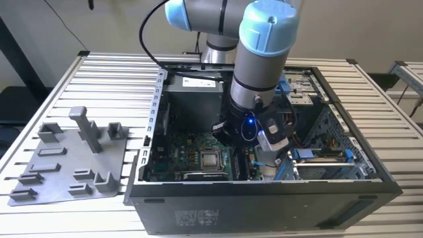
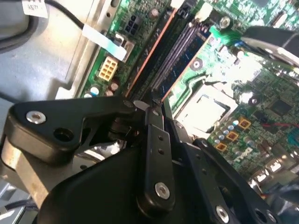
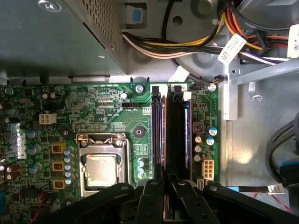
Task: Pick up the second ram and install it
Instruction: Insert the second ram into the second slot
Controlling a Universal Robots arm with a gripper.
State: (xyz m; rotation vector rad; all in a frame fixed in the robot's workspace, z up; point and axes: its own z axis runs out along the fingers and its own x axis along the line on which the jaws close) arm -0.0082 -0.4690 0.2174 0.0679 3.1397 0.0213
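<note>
- gripper (image 3: 167,183) hangs low inside the open PC case (image 1: 264,203), right over the memory slots (image 3: 177,135); it looks pulled in narrow, but honestly can't tell if it's pinching anything
- second ram (image 3: 157,135) seems to be the thin blue strip with an orange edge, standing on edge in the slot row just ahead of the gripper; can't tell if it's fully seated
- CPU socket (image 3: 102,168) sits just beside the slots on the green motherboard (image 3: 93,102)
- past the slots, a bundle of coloured cables (image 3: 187,46) runs along the case wall
- in the exterior view the arm (image 1: 261,59) reaches down into the case; a grey parts tray (image 1: 59,173) lies on the slatted table (image 1: 112,79) at the exterior view's left
</note>
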